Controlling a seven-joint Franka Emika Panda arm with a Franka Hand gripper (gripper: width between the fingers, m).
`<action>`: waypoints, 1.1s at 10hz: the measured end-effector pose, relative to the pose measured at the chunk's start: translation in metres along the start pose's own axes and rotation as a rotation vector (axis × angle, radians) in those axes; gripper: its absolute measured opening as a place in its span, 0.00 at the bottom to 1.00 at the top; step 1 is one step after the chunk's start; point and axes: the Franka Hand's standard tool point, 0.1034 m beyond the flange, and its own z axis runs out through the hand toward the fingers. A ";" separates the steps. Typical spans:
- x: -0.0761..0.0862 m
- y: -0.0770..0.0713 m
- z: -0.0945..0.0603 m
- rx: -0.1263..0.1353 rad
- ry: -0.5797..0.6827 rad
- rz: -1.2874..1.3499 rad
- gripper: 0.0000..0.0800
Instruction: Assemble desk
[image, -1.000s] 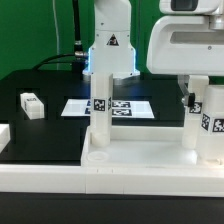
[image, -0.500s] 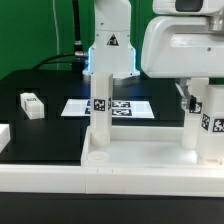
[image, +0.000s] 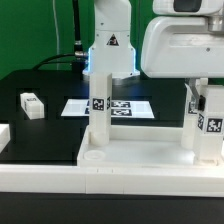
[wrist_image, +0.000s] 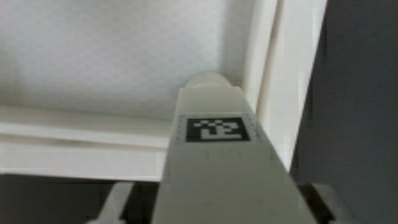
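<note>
Straddling the upright leg (wrist_image: 217, 150), the hand (wrist_image: 217, 208) sits narrow around it; whether it grips, I cannot tell.

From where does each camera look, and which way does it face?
Exterior view: opposite the arm's base, facing it across the tabletop; arm and claw show on the exterior view's right.
Wrist view: on the wrist, looking down a tagged leg onto the tabletop; little of the claw shows.
Both share that leg and the tabletop.
</note>
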 end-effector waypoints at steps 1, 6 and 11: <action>0.000 0.000 0.000 0.000 0.000 0.084 0.36; -0.001 -0.001 0.001 0.009 0.012 0.444 0.36; -0.001 -0.002 0.002 0.054 0.008 0.929 0.36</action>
